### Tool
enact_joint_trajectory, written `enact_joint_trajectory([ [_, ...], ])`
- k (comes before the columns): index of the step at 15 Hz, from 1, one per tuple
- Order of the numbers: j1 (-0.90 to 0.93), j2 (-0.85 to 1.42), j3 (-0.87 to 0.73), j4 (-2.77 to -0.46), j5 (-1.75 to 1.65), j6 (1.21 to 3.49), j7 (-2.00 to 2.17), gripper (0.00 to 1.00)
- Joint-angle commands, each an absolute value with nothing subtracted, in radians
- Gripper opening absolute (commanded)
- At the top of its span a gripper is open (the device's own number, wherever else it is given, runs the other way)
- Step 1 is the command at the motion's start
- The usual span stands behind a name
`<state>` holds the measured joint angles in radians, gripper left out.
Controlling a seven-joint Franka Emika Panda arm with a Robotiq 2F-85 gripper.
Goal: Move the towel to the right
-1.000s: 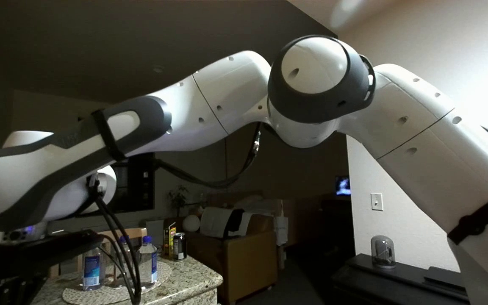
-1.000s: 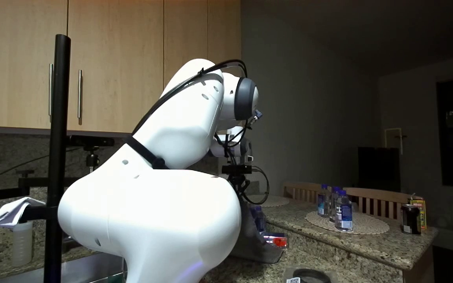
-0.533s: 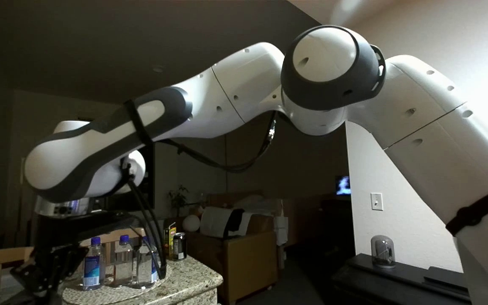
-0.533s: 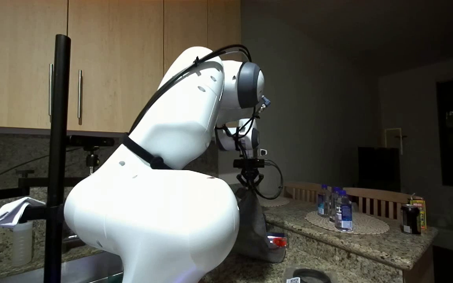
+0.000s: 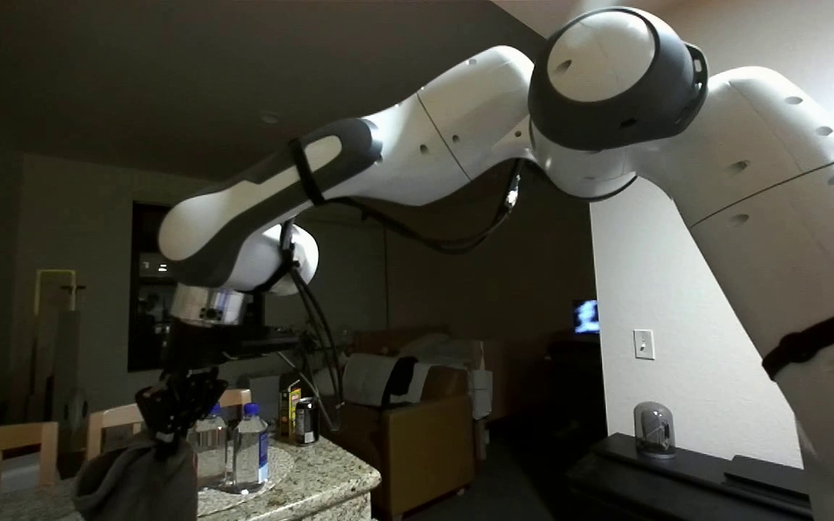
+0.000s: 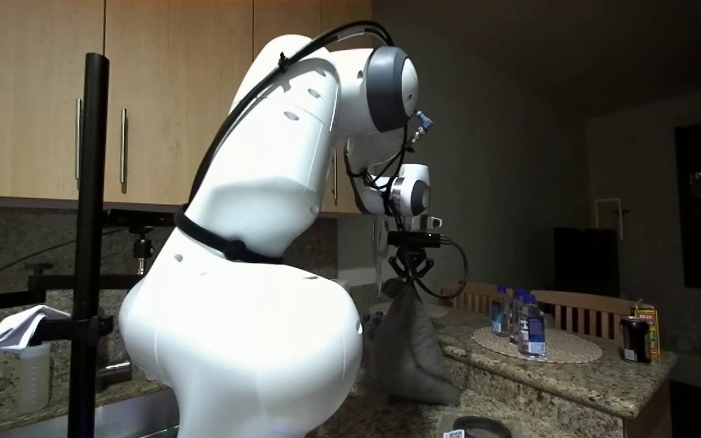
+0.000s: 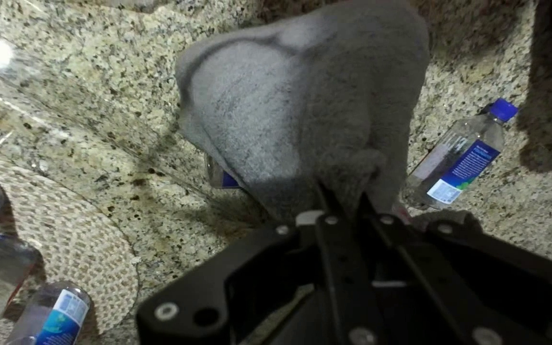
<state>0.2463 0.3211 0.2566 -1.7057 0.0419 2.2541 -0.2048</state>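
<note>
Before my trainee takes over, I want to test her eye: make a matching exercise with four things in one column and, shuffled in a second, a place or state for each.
Things
1. grey towel
2. trio of bottles
3. black can
4. light switch

Places or states
A. next to a yellow box
B. on a pale wall
C. pinched by the gripper
D. standing on a round woven mat

Right pairs: 1-C; 2-D; 3-A; 4-B

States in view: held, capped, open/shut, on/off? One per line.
gripper: shut on the towel
towel: pinched near its top, hanging in folds
three bottles on the mat: upright, capped
counter bottle beside the towel: capped
black can: upright; opened or not, unclear
cabinet doors: shut
screen: lit
light switch: position unclear
</note>
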Motion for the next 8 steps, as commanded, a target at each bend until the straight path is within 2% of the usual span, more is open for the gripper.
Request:
enact_joint_trajectory([
  [1,0.164,0.205,0.278,-1.829,0.166,2.231,-0.378,0.08],
  [8,0.081,0.163,0.215,-1.948,0.274,2.237,-0.500,0.08],
])
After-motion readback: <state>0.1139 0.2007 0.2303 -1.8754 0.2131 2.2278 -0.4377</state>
